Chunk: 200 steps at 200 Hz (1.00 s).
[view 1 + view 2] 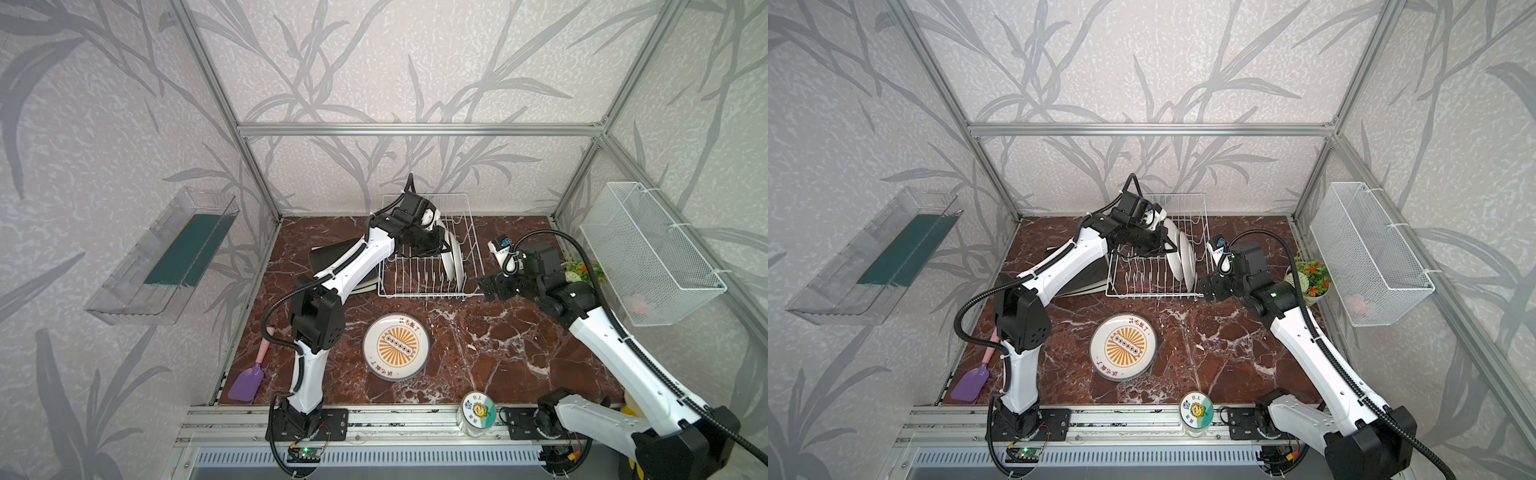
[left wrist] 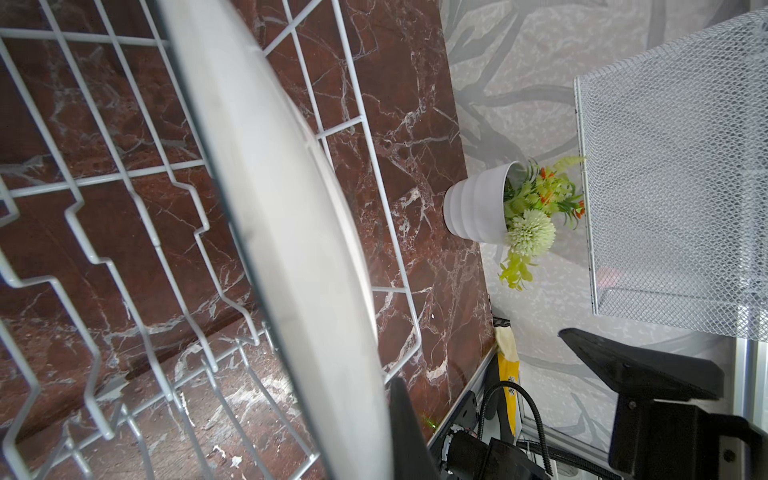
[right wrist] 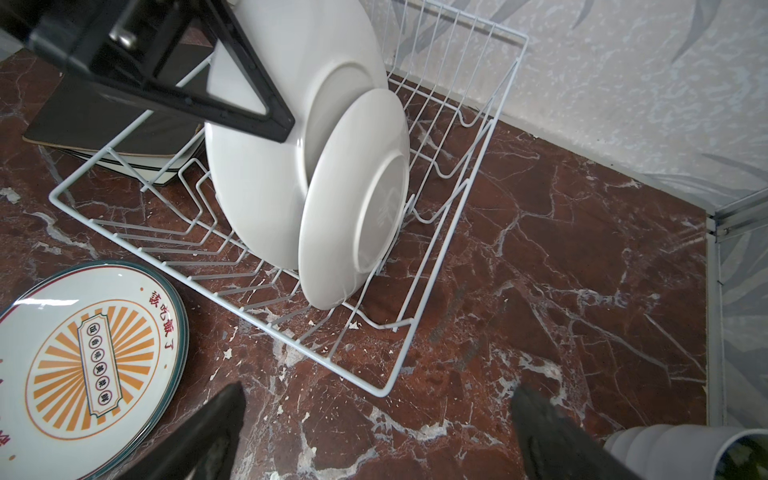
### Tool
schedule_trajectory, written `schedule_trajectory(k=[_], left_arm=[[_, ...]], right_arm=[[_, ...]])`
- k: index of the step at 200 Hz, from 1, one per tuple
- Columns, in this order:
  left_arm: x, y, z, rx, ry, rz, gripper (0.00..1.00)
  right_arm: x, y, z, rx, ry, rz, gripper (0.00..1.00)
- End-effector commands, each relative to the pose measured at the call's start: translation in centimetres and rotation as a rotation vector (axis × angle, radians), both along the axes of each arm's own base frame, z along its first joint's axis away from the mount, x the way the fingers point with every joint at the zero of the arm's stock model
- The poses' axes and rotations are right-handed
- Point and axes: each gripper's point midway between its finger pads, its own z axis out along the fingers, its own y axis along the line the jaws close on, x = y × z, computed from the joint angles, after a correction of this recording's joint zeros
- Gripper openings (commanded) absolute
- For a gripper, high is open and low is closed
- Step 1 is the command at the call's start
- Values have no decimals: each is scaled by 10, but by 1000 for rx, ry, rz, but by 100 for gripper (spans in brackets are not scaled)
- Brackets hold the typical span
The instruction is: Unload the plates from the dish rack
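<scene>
Left gripper clamped on upright plate rim inside dish rack

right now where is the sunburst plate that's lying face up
In both top views the sunburst plate lies flat at mid-table, on the near side of the dish rack, with the jar nearer the front rail.

Both top views look down from high in front of the dish rack, while the wrist views sit close at its left and right sides, facing across it and sharing its standing plates.
</scene>
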Motion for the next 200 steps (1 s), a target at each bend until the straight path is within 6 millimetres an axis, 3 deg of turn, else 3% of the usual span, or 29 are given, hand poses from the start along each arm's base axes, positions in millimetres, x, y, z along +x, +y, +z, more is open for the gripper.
schedule_trajectory(k=[1,119,200], left_arm=[[-5,4,55,-43,-123,-10,0],[-5,33,83,49,-237,63,0],[-8,72,112,178,-390,127,0]], right_arm=[[3,-1,19,44,-44,-26,99],[8,1,26,145,-2,-106,99],[9,8,40,264,15,-124,99]])
